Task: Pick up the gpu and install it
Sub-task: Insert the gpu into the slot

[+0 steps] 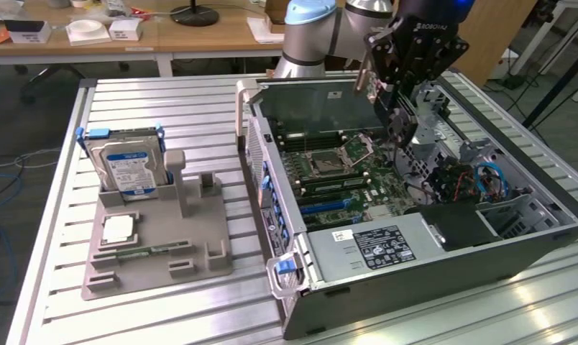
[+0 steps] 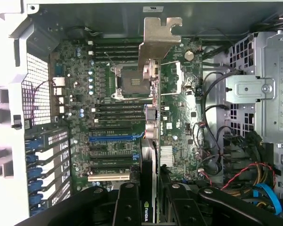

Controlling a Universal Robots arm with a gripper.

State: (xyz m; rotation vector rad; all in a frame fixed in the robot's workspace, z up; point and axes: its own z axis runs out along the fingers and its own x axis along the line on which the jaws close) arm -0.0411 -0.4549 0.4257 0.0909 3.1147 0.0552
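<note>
Hanging in the upper right of the exterior view, the claw (image 1: 397, 108) pinches the graphics card (image 1: 374, 86) on edge above the open computer case (image 1: 404, 287). In the wrist view its two fingers (image 2: 127, 207) press on either side of the card, whose silver bracket (image 2: 159, 40) sits at the far end, over the motherboard (image 2: 108, 117). A hard drive (image 1: 126, 169) stands in a grey holder (image 1: 164, 251) at the exterior view's left, on the slatted table (image 1: 174, 100).

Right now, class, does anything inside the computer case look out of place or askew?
Yes: the gpu, held in the claw, hangs over the motherboard crosswise to the blue slot, not lined up along it.
</note>
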